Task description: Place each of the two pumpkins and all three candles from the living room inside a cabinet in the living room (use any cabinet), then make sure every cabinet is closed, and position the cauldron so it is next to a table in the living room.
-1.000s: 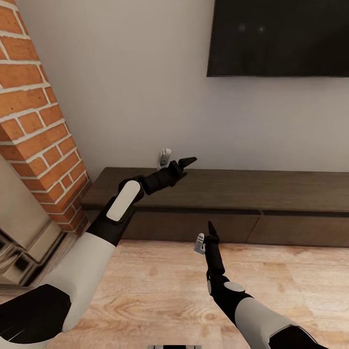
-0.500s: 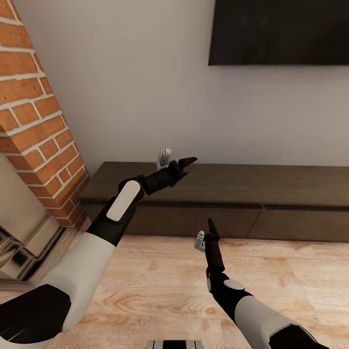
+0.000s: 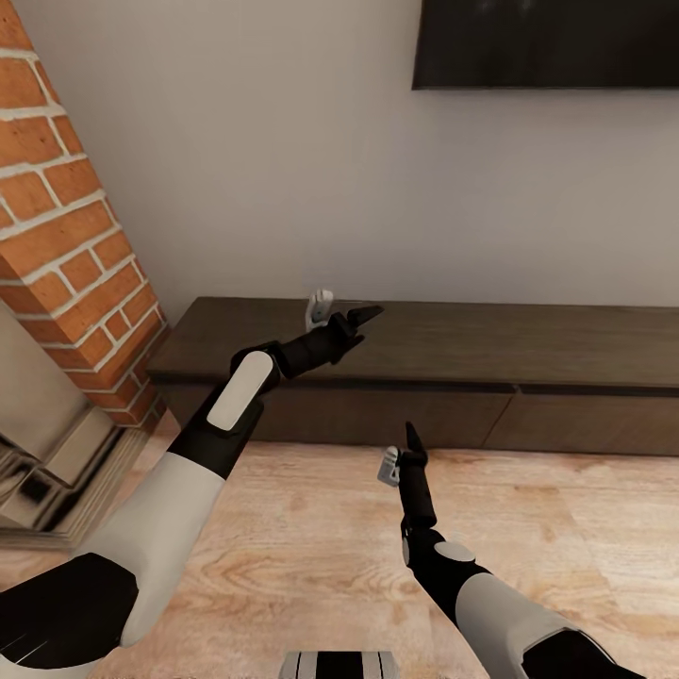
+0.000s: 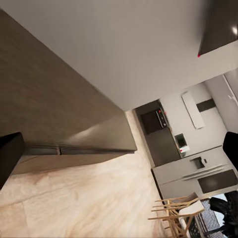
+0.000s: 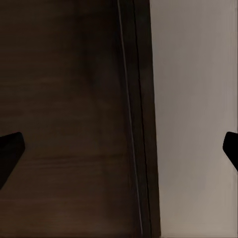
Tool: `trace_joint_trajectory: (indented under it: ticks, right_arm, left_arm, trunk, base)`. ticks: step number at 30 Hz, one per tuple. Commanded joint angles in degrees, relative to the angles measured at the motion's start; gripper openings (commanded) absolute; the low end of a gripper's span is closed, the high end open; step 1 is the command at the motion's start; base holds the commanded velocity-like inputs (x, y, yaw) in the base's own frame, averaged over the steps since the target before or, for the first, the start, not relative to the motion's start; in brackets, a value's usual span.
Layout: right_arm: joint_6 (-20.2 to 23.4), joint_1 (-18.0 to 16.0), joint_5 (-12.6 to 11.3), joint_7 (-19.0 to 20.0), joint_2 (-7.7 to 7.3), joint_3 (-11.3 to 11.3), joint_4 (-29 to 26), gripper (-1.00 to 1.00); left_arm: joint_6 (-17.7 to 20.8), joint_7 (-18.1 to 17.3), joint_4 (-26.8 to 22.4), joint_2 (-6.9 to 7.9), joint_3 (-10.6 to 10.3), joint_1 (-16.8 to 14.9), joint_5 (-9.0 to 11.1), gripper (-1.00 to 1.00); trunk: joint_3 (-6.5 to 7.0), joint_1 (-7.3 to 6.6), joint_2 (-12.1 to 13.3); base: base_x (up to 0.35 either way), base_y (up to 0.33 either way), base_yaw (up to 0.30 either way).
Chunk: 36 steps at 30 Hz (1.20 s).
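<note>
- Far out at nine o'clock in the head view, a brick column (image 3: 66, 236) climbs the edge of the room, with pale floor (image 3: 311, 528) running out from its foot.
- Next, the left gripper (image 3: 351, 319) is lifted toward twelve o'clock, hanging over the top of the cabinet (image 3: 528, 344). In its own wrist view the fingertips (image 4: 10, 153) sit at opposite edges, so the jaws stand wide apart with nothing between them.
- Through the middle, that cabinet is the long, low, dark wood unit against the white wall (image 3: 283, 160), spanning from about ten to three o'clock. Every front I can see is flush.
- Now the right gripper (image 3: 405, 451), low at about six o'clock and pointed at the cabinet's front. Its wrist view has a fingertip (image 5: 10, 153) at each side and dark wood between: jaws apart, empty.
- Up at one o'clock, a dark screen (image 3: 547, 42) hangs on the wall.
- My read: this is the approach to the cabinet, with no pumpkin or candle in hand.
- Next move, I'd judge, calls for getting a front open, which is tricky with no handle to grab.
</note>
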Motion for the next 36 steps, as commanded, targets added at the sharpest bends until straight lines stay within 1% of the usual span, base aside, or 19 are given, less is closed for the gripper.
trace_joint_trajectory:
  ticks: [1, 3, 5, 9, 16, 19, 20, 22, 27, 36]
  right_arm:
    - [0.01, 0.0, 0.0, -0.32, 0.01, 0.0, 0.0, 1.0]
    - [0.03, 0.0, 0.0, -2.05, -0.02, -0.01, -0.06, 1.0]
    - [-0.05, -0.05, 0.0, -2.86, -0.03, -0.03, -0.1, 1.0]
    - [-0.36, -0.15, -0.07, -3.42, -0.04, -0.07, -0.35, 1.0]
    - [-0.41, -0.18, -0.09, -4.24, -0.04, -0.08, -2.37, 1.0]
    - [-0.4, -0.18, -0.09, -5.51, -0.02, -0.08, -2.52, 1.0]
    - [-0.43, -0.18, -0.11, -6.81, -0.02, -0.08, -2.52, 1.0]
    - [-0.46, -0.18, -0.15, -7.5, 0.02, -0.08, -2.49, 1.0]
    - [-0.48, -0.16, -0.12, -7.89, 0.04, -0.08, -2.39, 1.0]
    - [-0.64, -0.1, 0.49, -7.21, 0.12, 0.35, -1.05, 1.0]
  left_arm:
    - [0.0, 0.0, 0.0, 0.0, 0.0, 0.0, 0.03, 1.0]
    - [0.0, 0.0, -0.06, 0.0, 0.0, 0.0, 0.03, 1.0]
    - [-0.04, 0.0, -0.1, 0.0, 0.0, 0.0, 0.03, 1.0]
    - [-0.08, 0.0, -0.21, 0.0, 0.0, 0.0, 0.03, 1.0]
    - [-0.09, -0.06, -0.94, 0.0, 0.0, 0.0, 0.11, 1.0]
    - [-0.06, -0.08, -1.29, 0.0, -0.09, 0.0, 0.1, 1.0]
    - [-0.02, -0.2, -1.57, 0.0, -0.19, 0.0, 0.11, 1.0]
    - [-0.01, -0.6, -2.15, 0.0, -0.23, 0.0, 0.03, 1.0]
    - [0.0, -0.92, -2.97, 0.04, -0.26, 0.03, 0.02, 1.0]
    - [-0.08, -1.05, -3.17, 0.15, -0.26, 0.1, 0.03, 1.0]
  trunk:
    - [-0.23, 0.02, -0.02]
    - [-0.23, 0.02, -0.02]
    - [-0.23, 0.02, -0.02]
    - [-0.23, 0.02, -0.02]
    - [-0.23, 0.02, -0.02]
    - [-0.23, 0.02, -0.02]
    - [-0.23, 0.02, -0.02]
    - [-0.23, 0.02, -0.02]
    - [-0.23, 0.02, -0.02]
    - [-0.23, 0.02, -0.02]
  base:
    - [0.0, 0.0, 0.0]
    - [0.0, 0.0, 0.0]
    - [0.0, 0.0, 0.0]
    - [0.0, 0.0, 0.0]
    - [0.0, 0.0, 0.0]
    - [0.009, -0.015, 0.0]
    - [0.148, -0.104, 0.0]
    - [0.213, -0.141, 0.0]
    - [0.186, -0.128, 0.0]
    - [0.019, -0.013, 0.0]
